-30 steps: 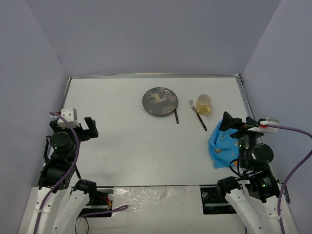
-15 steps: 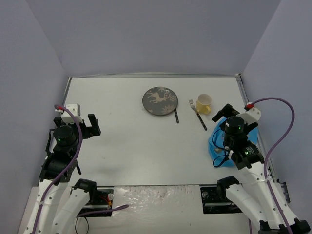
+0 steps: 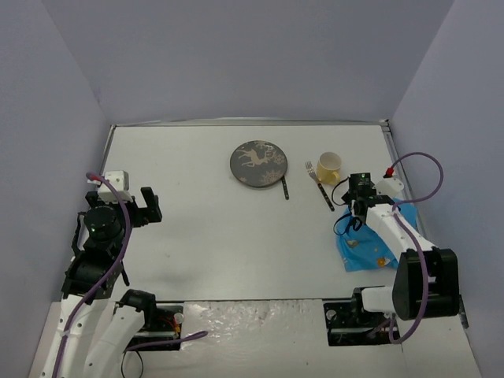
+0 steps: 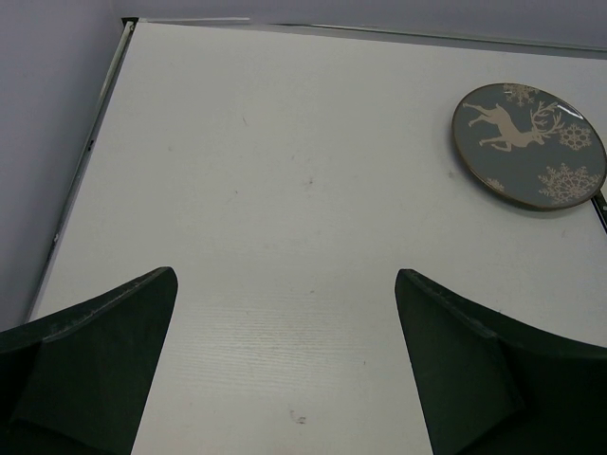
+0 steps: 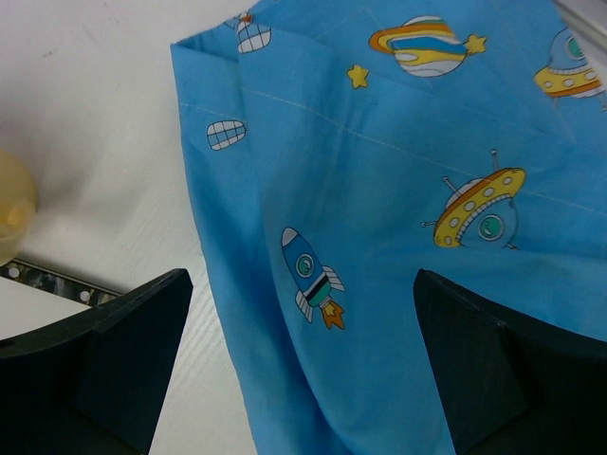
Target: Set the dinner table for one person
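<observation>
The white dinner table (image 3: 205, 228) fills the top view. On it lie a dark round plate with a reindeer print (image 3: 258, 164), also in the left wrist view (image 4: 528, 144), a fork (image 3: 320, 184), a dark knife (image 3: 284, 187) beside the plate, and a yellow cup (image 3: 329, 167). A crumpled blue space-print placemat (image 3: 364, 246) lies at the right edge. My right gripper (image 3: 358, 206) hovers open just above the placemat's far end. My left gripper (image 3: 146, 206) is open and empty over bare table at the left.
Grey walls enclose the table on three sides. A thin metal rim (image 3: 390, 146) runs along the table edges. The yellow cup shows at the left edge of the right wrist view (image 5: 14, 204). Purple cables loop off both arms.
My right arm has swung forward and down, from raised above the placemat to low over its far end. The left arm has shifted only slightly.
</observation>
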`<state>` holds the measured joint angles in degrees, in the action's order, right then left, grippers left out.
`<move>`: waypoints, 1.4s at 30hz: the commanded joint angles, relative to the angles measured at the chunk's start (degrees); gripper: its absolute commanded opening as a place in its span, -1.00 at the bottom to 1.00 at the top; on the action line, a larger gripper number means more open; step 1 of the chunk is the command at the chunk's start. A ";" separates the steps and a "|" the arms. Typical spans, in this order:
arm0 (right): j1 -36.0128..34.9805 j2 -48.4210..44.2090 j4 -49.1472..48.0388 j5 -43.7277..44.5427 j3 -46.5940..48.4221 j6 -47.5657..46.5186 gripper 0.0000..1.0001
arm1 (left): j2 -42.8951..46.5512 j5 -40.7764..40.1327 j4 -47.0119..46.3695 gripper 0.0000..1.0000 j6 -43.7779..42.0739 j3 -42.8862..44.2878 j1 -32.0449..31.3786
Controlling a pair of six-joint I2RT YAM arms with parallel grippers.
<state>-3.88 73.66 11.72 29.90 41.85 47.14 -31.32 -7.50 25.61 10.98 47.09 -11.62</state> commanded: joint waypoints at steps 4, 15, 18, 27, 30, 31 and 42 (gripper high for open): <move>1.95 8.99 -9.07 -0.64 -0.83 2.88 0.85 | -0.15 0.47 -2.41 0.94 0.04 2.17 0.19; 2.75 9.91 -10.43 0.23 -3.97 3.03 -0.63 | -0.49 0.99 -2.74 0.94 -0.01 2.13 -0.07; 2.13 4.20 -8.30 1.45 -2.60 0.90 -1.00 | -0.80 1.24 -2.96 0.94 0.41 2.23 -0.17; -11.87 -11.34 1.71 4.46 13.22 -10.38 -1.00 | -4.67 3.14 -2.37 0.94 4.27 6.11 -1.37; -17.20 -11.52 3.07 -1.79 20.33 -15.27 -1.00 | -6.09 3.72 -1.02 0.94 5.34 8.45 -1.39; -19.28 -11.22 3.49 -3.99 23.18 -16.87 -1.00 | -6.56 4.02 -0.78 0.94 5.58 8.75 -1.39; -49.87 9.52 5.07 -10.19 58.70 -25.73 -1.00 | -9.63 4.56 6.76 0.94 7.73 15.68 -1.39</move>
<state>-45.83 75.18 18.43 22.59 89.48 26.23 -40.14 -2.77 31.22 17.15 58.56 -12.80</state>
